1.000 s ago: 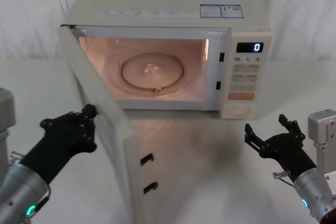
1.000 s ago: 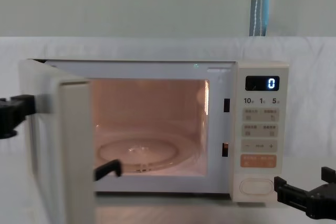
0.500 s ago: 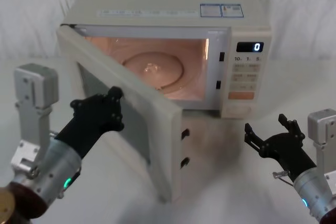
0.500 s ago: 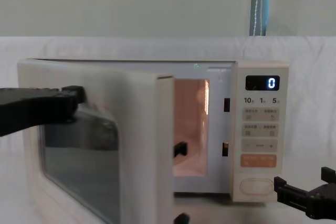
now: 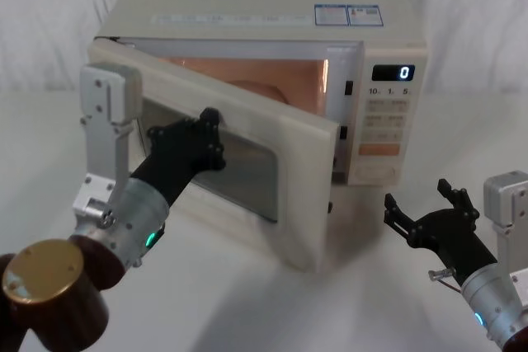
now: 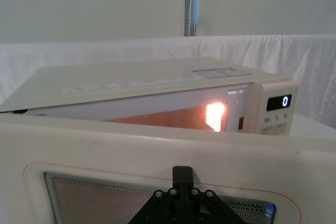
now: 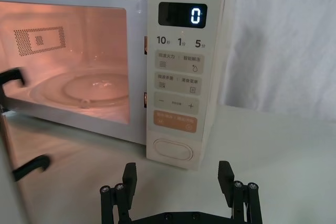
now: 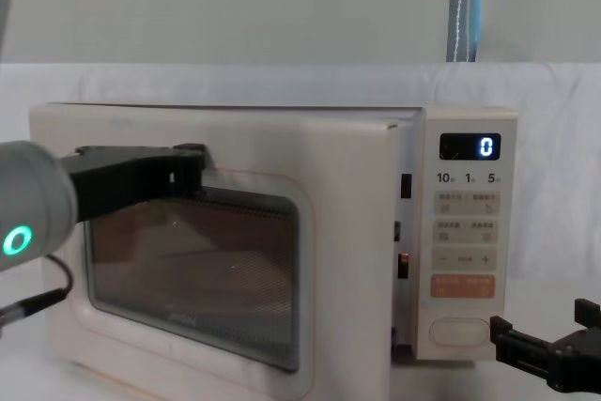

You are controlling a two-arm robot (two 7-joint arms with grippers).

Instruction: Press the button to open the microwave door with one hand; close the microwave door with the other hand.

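The head view shows the microwave door [image 5: 247, 162] standing partly open, hinged at the left, with the lit orange cavity visible above its top edge. The left gripper [image 5: 206, 133] rests against the outside of the door at the upper part of its dark window. In the chest view the same door [image 8: 338, 260] looks nearly flush with the front, and the left gripper [image 8: 183, 168] appears as a dark bar lying on the window frame; whether its fingers are apart or together cannot be told. The left wrist view adds the door's mesh window and the glowing gap behind it.

The right wrist view looks straight into the cavity, where a glass turntable [image 7: 79, 90] lies on the floor. It also shows the control panel with the button [image 7: 174, 149] at the bottom, below the orange key [image 7: 175, 121]. The right gripper [image 7: 178, 179] hangs low in front of the button, near but apart from it, fingers spread wide. The door's latch hooks are visible at this view's left side.
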